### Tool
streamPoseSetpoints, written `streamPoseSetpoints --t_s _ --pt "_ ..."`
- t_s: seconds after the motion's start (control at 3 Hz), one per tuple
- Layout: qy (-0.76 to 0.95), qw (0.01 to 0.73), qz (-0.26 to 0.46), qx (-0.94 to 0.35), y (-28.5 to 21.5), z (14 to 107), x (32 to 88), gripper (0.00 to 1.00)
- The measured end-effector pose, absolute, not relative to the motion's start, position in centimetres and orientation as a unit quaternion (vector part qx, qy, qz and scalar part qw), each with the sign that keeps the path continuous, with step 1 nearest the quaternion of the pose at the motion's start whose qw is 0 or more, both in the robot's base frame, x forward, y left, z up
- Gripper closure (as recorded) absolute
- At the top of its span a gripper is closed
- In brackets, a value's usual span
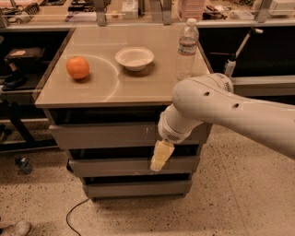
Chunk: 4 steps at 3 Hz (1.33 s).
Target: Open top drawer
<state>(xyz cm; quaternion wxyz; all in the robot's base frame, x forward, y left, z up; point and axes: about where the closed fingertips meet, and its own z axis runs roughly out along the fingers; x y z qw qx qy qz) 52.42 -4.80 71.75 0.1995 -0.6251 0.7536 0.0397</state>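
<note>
In the camera view, a grey drawer cabinet is seen standing on a speckled floor (239,198), with open floor to its right and in front. At its left a dark shelving frame (18,92) stands close. A cluttered counter (138,11) runs along behind. A thin cable (73,214) lies on the floor by the cabinet's front left corner. The cabinet's flat top serves as the bench (138,94), and its front edge overhangs a dark gap.

Directly under that gap the top drawer (101,136) is found. It is the widest and tallest of three grey fronts, without a handle, and small white scratch marks are seen right of its centre. Nothing of its inside is shown. The middle drawer (110,167) and the bottom drawer (138,188) sit below it, each narrower.

On the bench an orange (77,67) rests near the left edge. A white bowl (134,58) is set near the middle, and only its plain white inside is seen. A clear capped water bottle (187,46) stands upright near the right edge, well apart from the bowl.

The white arm (230,110) reaches in from the right and covers the right part of the top drawer's front. The cream-coloured hand (159,163) hangs downward from the wrist, in front of the gap between the top and middle drawers. Nothing is seen held in it. It is fully open; whether a drawer front is touched cannot be told.
</note>
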Motion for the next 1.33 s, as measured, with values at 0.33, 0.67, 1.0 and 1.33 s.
streamPoseSetpoints --t_s 0.33,0.67,1.0,1.33 --pt "0.757 0.212 0.027 -0.618 -4.5 71.0 54.8 0.0" --pt "0.762 0.214 0.03 -0.61 -4.1 69.3 56.0 0.0" --pt "0.765 0.213 0.031 -0.607 -3.7 67.8 56.8 0.0" --pt "0.764 0.21 0.028 -0.61 -3.6 66.8 57.8 0.0"
